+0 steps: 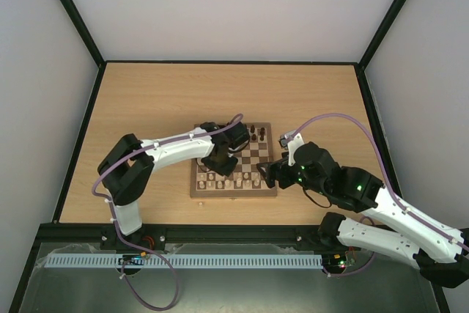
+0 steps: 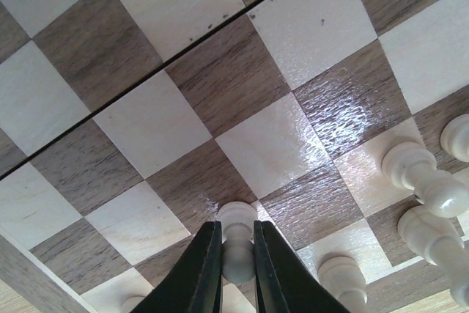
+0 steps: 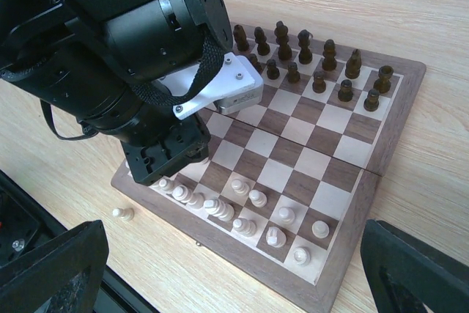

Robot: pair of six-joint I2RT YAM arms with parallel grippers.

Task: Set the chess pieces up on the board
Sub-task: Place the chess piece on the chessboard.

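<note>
On table, top view: square checkered wooden board mid-table; my left gripper over its near-left part, right gripper at right edge.
Left wrist: jaws pinch small pale turned-wood pawn, upright, near rank. Skewed release could topple crowded pale neighbours.
Right wrist: my jaws spread, empty; dark pieces ranked far side.

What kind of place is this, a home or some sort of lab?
Probably a robotics test cell, not a home: a wooden table boxed in by white panels and a black frame, with two robot arms bolted at its near edge over a chessboard.
</note>
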